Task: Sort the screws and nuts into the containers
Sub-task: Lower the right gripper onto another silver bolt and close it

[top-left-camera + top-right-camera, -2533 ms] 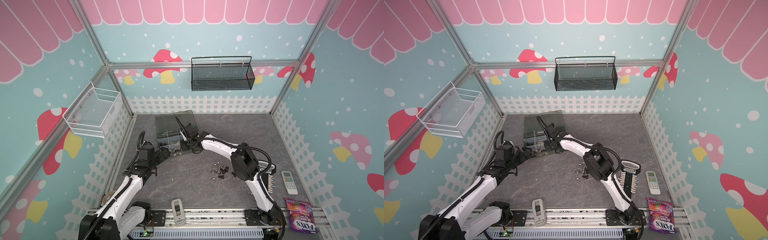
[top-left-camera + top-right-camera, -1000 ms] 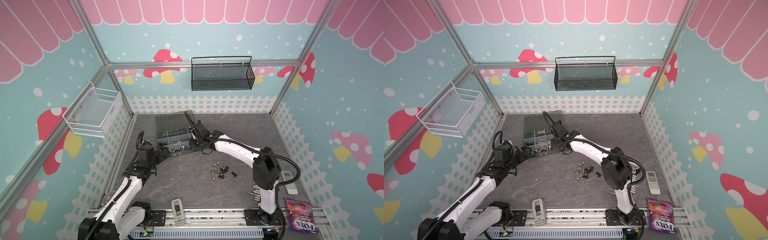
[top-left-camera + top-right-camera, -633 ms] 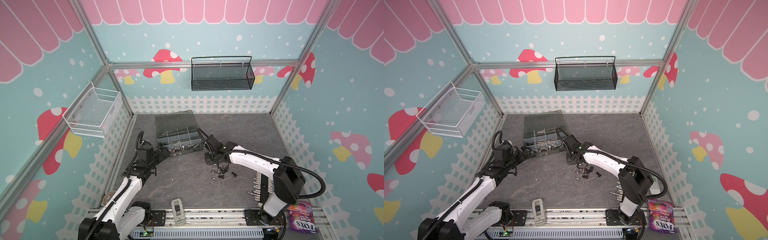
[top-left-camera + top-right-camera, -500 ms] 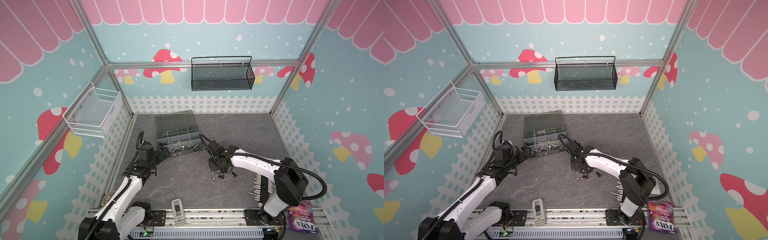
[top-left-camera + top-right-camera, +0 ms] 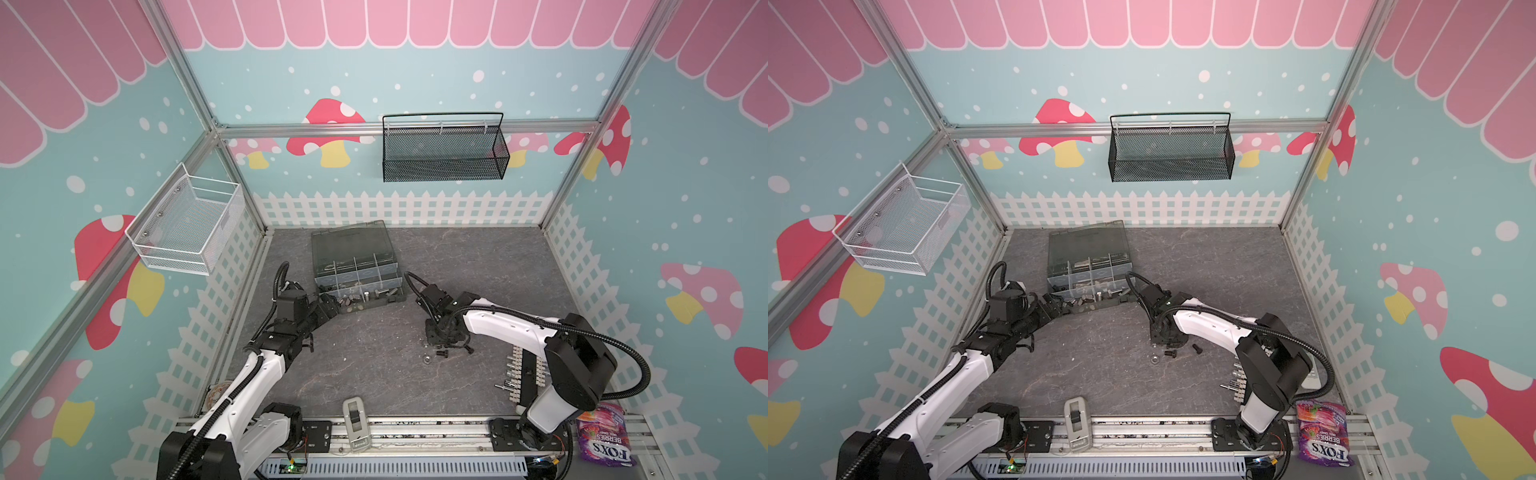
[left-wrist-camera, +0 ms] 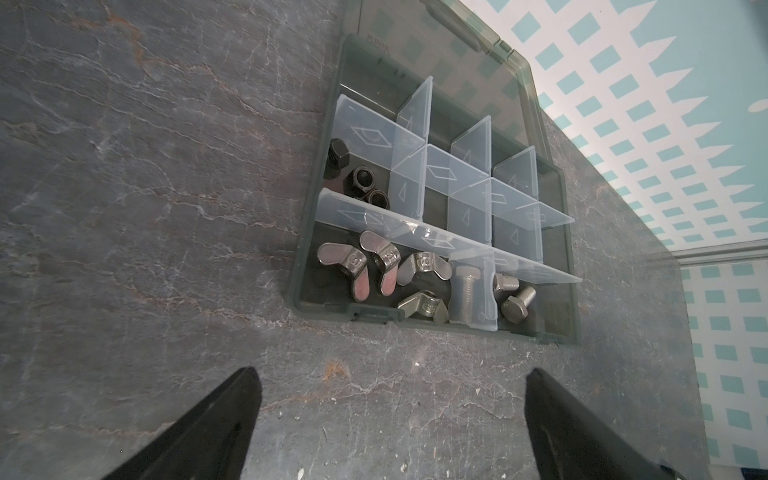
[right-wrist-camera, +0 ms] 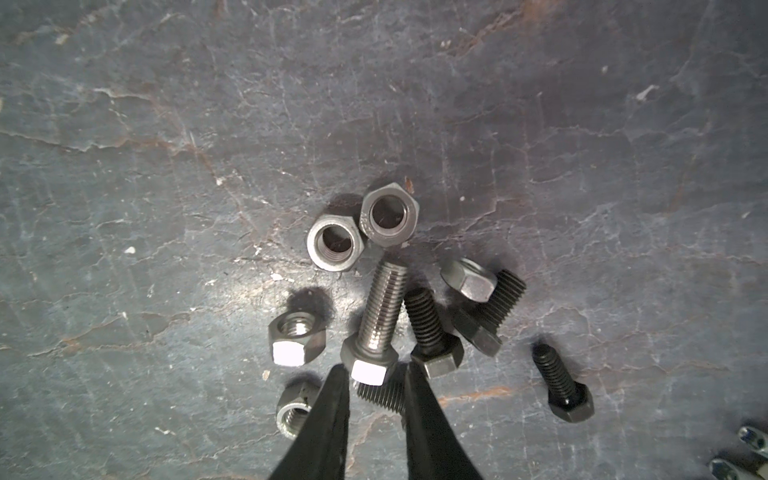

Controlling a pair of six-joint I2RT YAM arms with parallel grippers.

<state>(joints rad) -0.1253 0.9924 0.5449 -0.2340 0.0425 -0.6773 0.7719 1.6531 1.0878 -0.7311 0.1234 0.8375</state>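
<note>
Right of the counter's middle, right end effector narrowed about the hex head of a silver screw, one finger at each side; cannot tell whether truly clamped. Squeeze on opposite flats, then lift straight up: head seemingly resting over the thread of a black screw, just beside another, with a risk of dragging either along. Keep clear of the nuts by the thread tip. Carry to the box, left of middle toward the back edge, and release into the front-row container holding silver screws, not among the wing nuts next to it or the black nuts behind. Mind the left end effector, wide open and empty, near the box's front left corner. Well apart, by the right edge, a terminal strip.
</note>
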